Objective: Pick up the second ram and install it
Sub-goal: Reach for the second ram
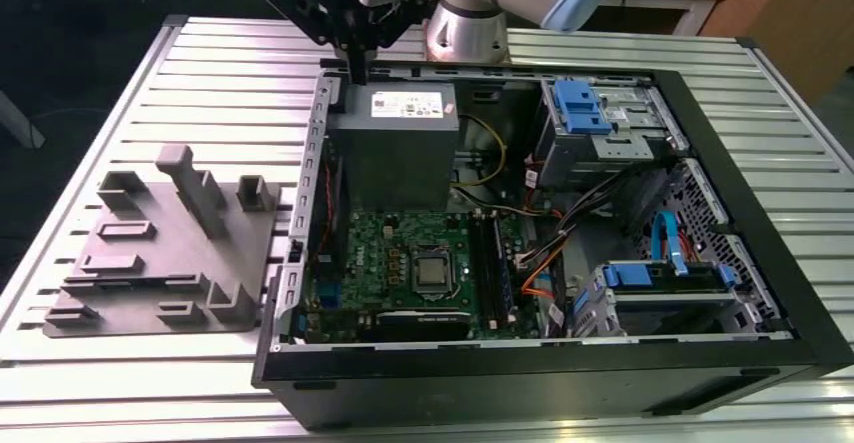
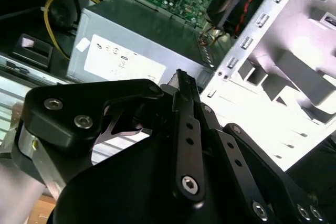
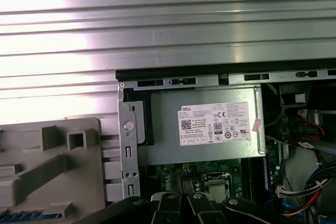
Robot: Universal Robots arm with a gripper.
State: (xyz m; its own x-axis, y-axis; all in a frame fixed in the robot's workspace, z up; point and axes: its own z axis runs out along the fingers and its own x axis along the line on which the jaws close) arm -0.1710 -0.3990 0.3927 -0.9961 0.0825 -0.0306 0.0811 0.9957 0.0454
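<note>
Hanging above the rear edge of the open computer case (image 1: 534, 388), the hand (image 1: 358, 71) is seen in the exterior view with its fingers pointing down, just beside the grey power supply (image 1: 394, 143). The hand is clenched: its fingers (image 2: 182, 85) are drawn together in the second wrist view, and nothing is made out between them. The second ram (image 3: 21, 214) is seen in the first wrist view as a thin strip with bluish marks, lying in a slot of the grey fixture (image 1: 147, 263). That fixture is set on the slatted metal surface (image 1: 134, 383), just beside the case on the exterior view's left, well apart from the hand. The green motherboard (image 1: 387, 253) is exposed inside the case.
</note>
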